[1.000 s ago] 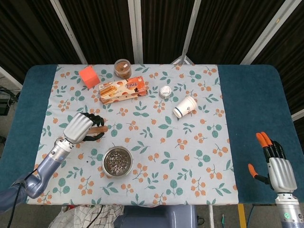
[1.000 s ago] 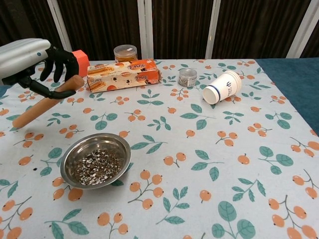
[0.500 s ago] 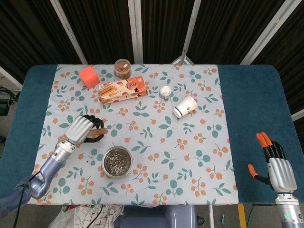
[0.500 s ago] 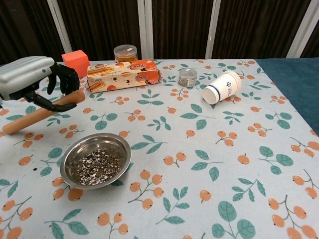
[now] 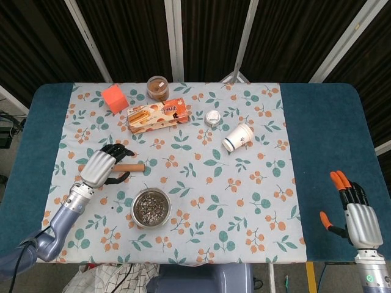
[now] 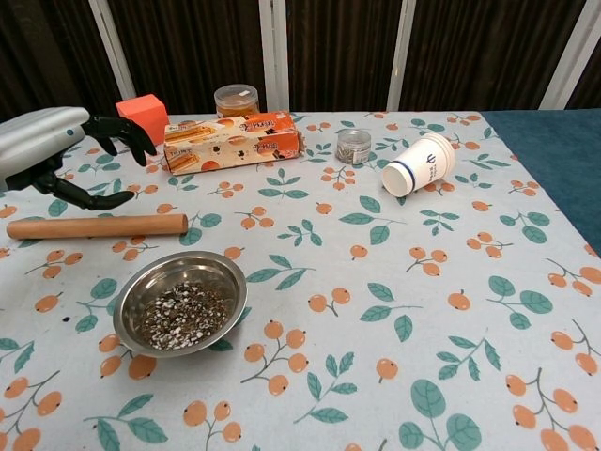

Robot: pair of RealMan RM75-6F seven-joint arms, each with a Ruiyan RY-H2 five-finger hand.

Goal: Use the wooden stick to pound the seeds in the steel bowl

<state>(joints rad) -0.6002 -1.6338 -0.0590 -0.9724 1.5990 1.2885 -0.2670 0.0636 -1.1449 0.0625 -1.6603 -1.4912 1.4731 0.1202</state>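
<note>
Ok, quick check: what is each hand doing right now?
Left hand: open, fingers spread above the wooden stick, which lies flat on the table.
Right hand: open, holding nothing.

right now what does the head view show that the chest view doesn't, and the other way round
Only the head view shows the right hand, open and idle past the tablecloth's edge near the table's front right corner, and the blue table on both sides of the cloth.

Only the chest view shows the whole wooden stick lying flat on the cloth, free of the fingers; from the head view the hand hides part of it.

Both show the left hand, open above the stick, the steel bowl of seeds, the biscuit box, the tipped paper cup and the orange cube.
</note>
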